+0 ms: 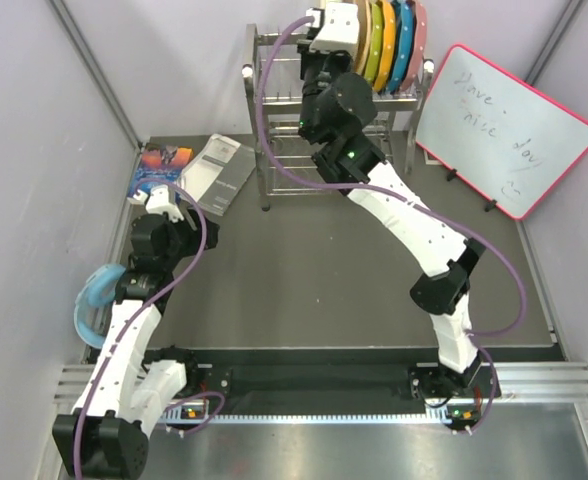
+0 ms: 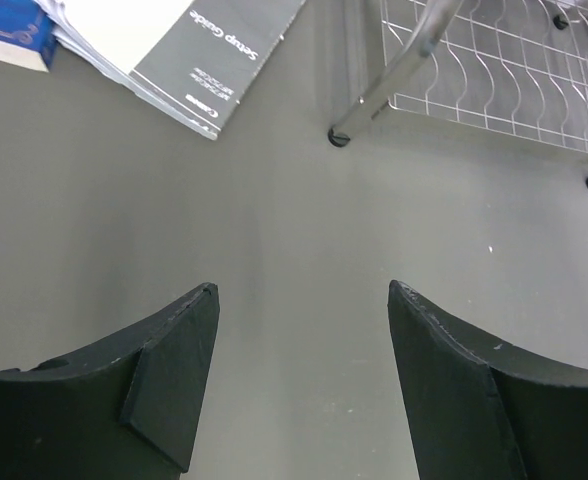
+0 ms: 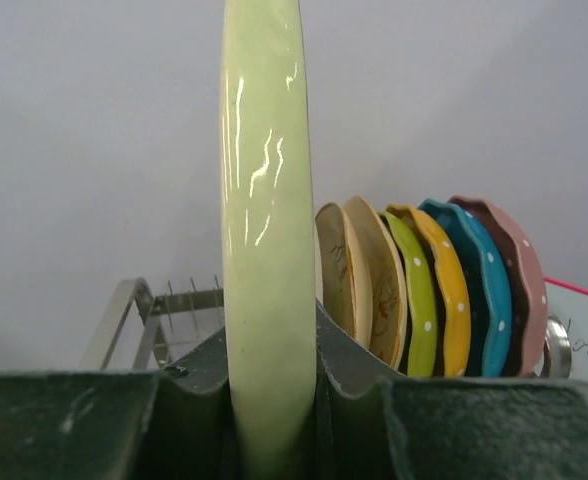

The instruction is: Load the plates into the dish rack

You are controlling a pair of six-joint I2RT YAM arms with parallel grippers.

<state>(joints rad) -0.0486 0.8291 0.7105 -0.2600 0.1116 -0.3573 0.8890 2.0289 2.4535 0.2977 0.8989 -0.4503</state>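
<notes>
The right gripper [image 3: 269, 372] is clamped on the rim of a pale plate [image 3: 264, 200], held edge-on and upright above the top tier of the dish rack [image 1: 260, 120], which stands at 12 o'clock on the table [image 2: 274, 220]. Two cream plates [image 3: 339, 270] with painted motifs already stand in slots just to the 3 o'clock side of the held one in the right wrist view. Beyond them, further toward 3 o'clock, stand the dotted plates [image 3: 452, 290] in green, yellow, blue and pink.

The main risk is a missed slot. The wires below the held plate are hidden by the plate and the fingers, so I cannot tell whether its lower edge lines up with a gap. If it meets a wire instead, it could tip toward 3 o'clock and knock the nearest cream plate. The glaze looks slick and the hold is on the rim alone, so any sideways push may let the plate twist in the jaws. Letting go before the edge is seated could drop it through to the lower tier.

The purple cable [image 1: 262, 100] loops close to the rack's 9 o'clock post and might catch there.

The left gripper [image 2: 302, 292] hangs with jaws apart and nothing between them over bare table at about 10 o'clock, near a booklet [image 2: 224, 60], well clear of the rack
</notes>
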